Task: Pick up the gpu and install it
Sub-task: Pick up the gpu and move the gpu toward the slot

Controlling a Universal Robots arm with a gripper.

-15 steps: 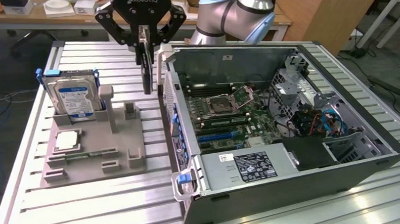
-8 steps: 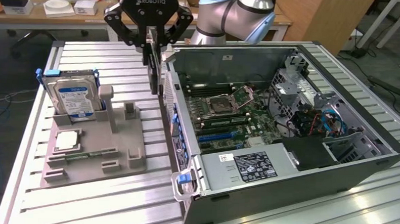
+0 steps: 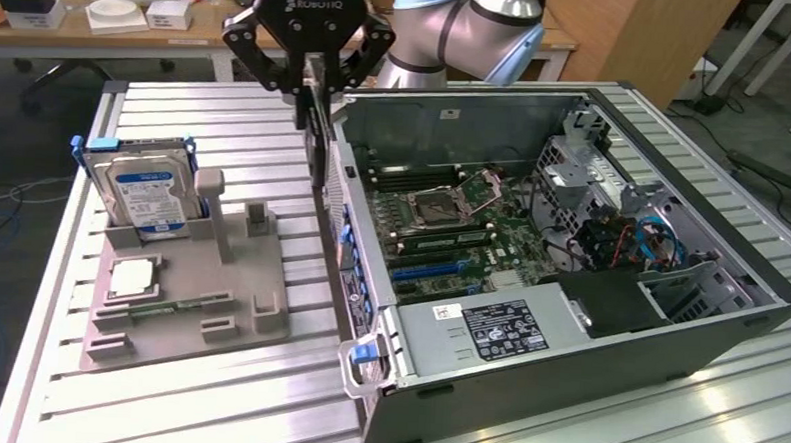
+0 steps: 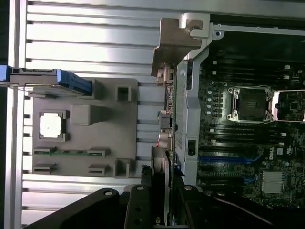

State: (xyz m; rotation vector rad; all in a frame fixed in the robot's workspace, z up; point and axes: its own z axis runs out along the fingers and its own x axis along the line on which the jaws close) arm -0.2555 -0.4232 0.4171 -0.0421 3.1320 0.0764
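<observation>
The arm (image 3: 468,27) reaches in from the far side, its gripper (image 3: 318,84) pointing straight down, fingers pinched on the gpu (image 3: 320,143)

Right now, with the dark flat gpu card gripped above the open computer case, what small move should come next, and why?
Probably a short shift toward the exterior view's right. The black gripper is shut on the dark flat gpu card, which hangs on edge over the side wall of the open dark computer case, not yet over the blue expansion slots inside.
</observation>
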